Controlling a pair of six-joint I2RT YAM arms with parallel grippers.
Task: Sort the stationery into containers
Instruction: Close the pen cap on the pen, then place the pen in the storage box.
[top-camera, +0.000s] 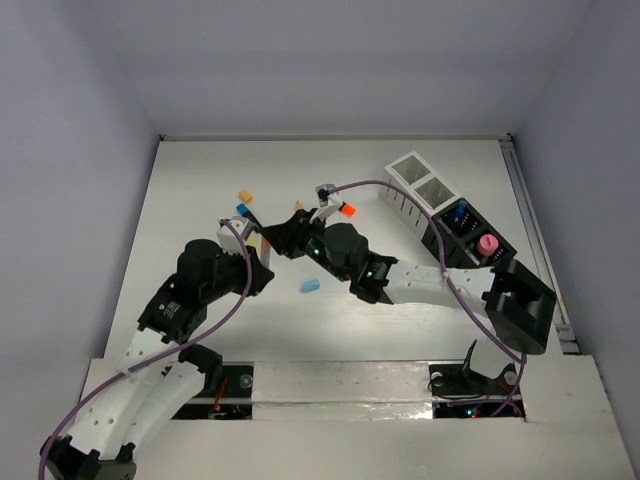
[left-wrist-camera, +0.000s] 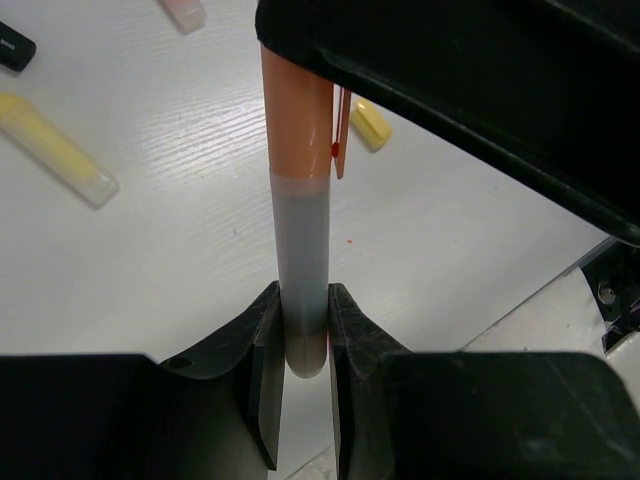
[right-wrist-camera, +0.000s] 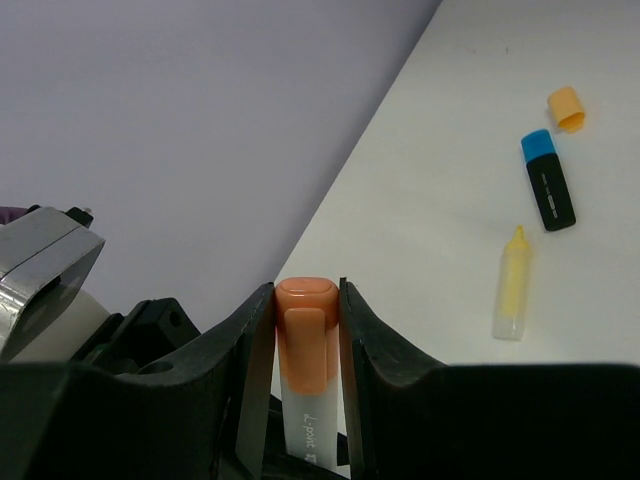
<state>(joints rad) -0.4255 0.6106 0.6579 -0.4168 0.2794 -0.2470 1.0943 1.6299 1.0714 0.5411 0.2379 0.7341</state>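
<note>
One peach-capped marker (left-wrist-camera: 300, 200) with a pale grey barrel is held by both grippers above the table. My left gripper (left-wrist-camera: 305, 340) is shut on the barrel's rounded end. My right gripper (right-wrist-camera: 307, 300) is shut on the peach cap (right-wrist-camera: 305, 345). In the top view the two grippers meet at mid-table, the left (top-camera: 258, 241) beside the right (top-camera: 286, 237). The containers (top-camera: 437, 190) run along the right side: two white boxes at the far end, then black ones, one of which holds a pink cylinder (top-camera: 487, 244).
On the table lie a yellow marker (right-wrist-camera: 512, 285), a black marker with a blue cap (right-wrist-camera: 548, 180), an orange cap (right-wrist-camera: 566, 108), an orange-capped marker (top-camera: 347, 210) and a pale blue piece (top-camera: 310, 286). A purple cable loops over each arm.
</note>
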